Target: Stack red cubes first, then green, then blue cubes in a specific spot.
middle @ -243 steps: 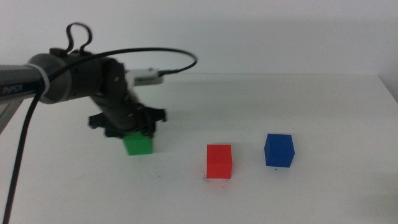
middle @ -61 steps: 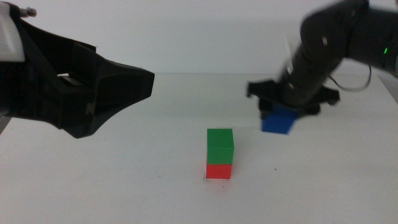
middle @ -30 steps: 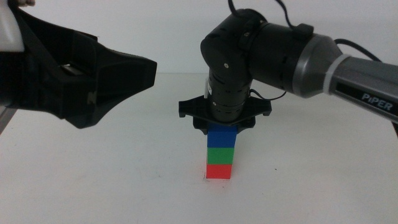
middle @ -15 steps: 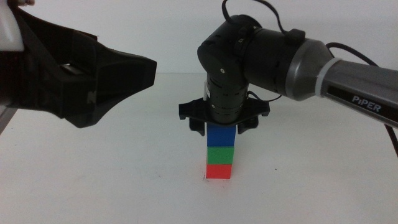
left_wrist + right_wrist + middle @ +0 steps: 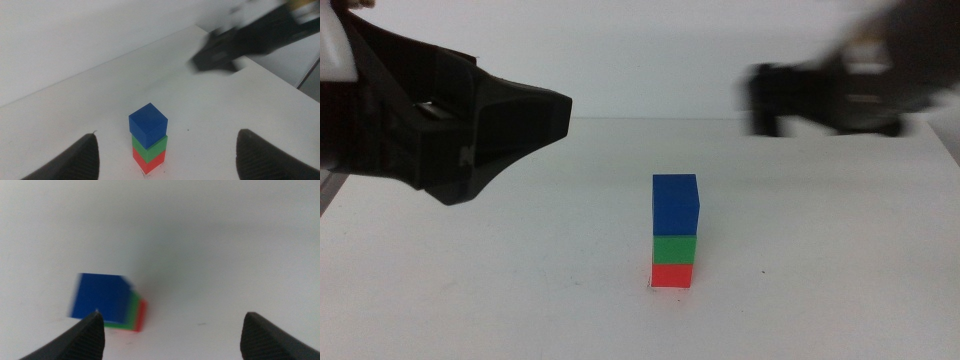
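Matte blue cube (image 5: 675,205) is stacked on green cube (image 5: 674,249) and red cube (image 5: 671,275) at frame centre; the released right gripper (image 5: 830,95) is blurred upper right, well apart.

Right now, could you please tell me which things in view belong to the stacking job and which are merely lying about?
Belonging to the job:
- small matte red cube, bottom of the stack
- small matte green cube, middle
- small matte blue cube, top
- left gripper, open
- right gripper, open, blurred

Lying about:
- nothing visible; only the white table

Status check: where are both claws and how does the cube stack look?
Right claw open, blurred, up right of stack. Left claw open, raised at left. Blue cube on green cube on red cube. Nothing obstructing.
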Tool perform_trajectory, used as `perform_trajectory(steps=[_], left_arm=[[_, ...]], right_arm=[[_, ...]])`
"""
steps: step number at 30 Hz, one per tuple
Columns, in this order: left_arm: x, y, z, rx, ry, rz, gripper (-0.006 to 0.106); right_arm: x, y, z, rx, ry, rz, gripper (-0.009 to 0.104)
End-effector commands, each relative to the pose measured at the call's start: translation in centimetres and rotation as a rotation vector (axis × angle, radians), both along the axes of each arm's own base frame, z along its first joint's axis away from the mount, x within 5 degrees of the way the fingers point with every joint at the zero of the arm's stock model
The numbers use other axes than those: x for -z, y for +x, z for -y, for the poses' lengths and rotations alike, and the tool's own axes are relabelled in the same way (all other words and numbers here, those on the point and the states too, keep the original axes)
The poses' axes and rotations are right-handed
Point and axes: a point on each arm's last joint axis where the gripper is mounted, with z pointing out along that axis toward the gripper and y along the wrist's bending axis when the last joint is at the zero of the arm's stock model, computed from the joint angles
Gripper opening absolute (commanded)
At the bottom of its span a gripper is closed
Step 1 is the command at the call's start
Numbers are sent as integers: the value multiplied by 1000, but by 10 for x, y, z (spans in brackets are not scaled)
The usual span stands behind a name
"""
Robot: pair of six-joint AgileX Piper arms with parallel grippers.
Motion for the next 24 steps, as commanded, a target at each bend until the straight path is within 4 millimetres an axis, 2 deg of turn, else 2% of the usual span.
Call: perform_trajectory(steps=[1,5,9,14,24], left_arm=[[-1,0,0,2,-7,11,94],[-1,0,0,2,-7,11,94],[-1,0,0,2,-7,11,94],[-1,0,0,2,-7,11,94],[-1,1,-1,-8,10,30,94]], right_arm=[[-9,-22,47,-6,11,107,93],[-4,-59,107,-8,68,260,93],[3,-77,134,6,93,357,93],[2,-84,144,15,75,391,93],[0,-86,144,15,70,404,93]])
